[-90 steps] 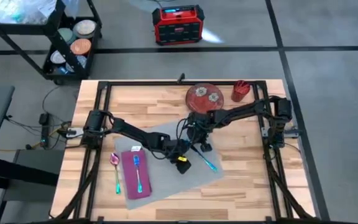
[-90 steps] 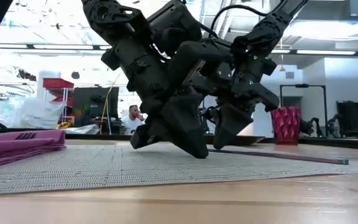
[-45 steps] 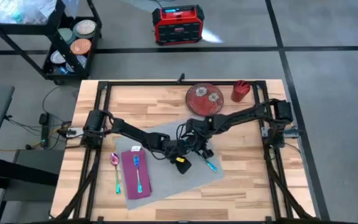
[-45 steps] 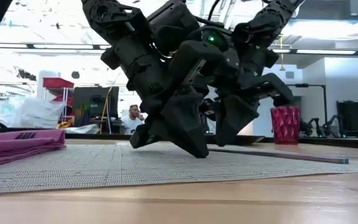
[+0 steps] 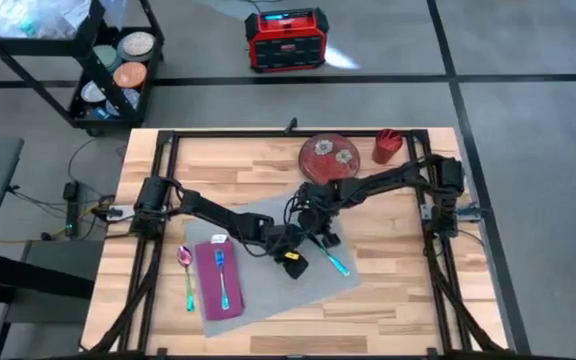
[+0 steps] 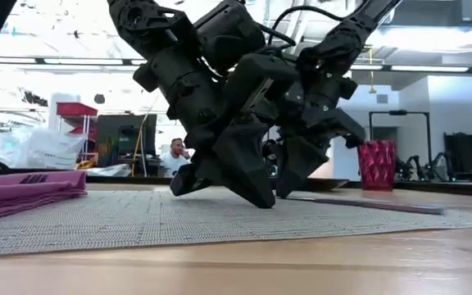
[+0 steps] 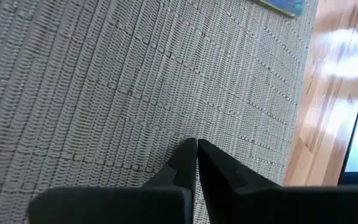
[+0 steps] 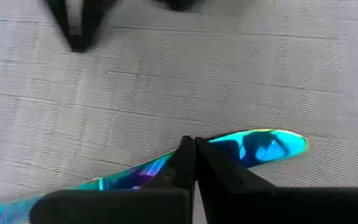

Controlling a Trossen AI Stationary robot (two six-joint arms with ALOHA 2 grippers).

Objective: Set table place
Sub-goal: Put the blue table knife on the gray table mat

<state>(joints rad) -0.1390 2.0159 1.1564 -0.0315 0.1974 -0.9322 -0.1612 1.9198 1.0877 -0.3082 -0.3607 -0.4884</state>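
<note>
From up top I've got the grey placemat [image 5: 268, 262] lying skewed on the table [image 5: 388, 290], with a magenta napkin [image 5: 220, 280] on its left part carrying a blue utensil [image 5: 223, 275], and a pink spoon [image 5: 185, 270] on the wood just beside it. Left gripper [image 5: 290, 252] and right gripper [image 5: 320, 232] are both down over the middle of the mat, close together, with an iridescent blue knife [image 5: 334, 260] lying near the mat's right edge. A red plate [image 5: 329, 155] and red cup [image 5: 387, 146] sit at the far edge. Low cam: the left gripper [image 6: 256, 197] is touching the mat [image 6: 138, 217], the right one [image 6: 289, 184] is just next to it. Left wrist: fingers [image 7: 188, 163] pressed together on bare mat weave [image 7: 104, 87]. Right wrist: fingers [image 8: 188, 163] also together, right over the knife [image 8: 253, 144]; whether they pinch it I can't tell.
</note>
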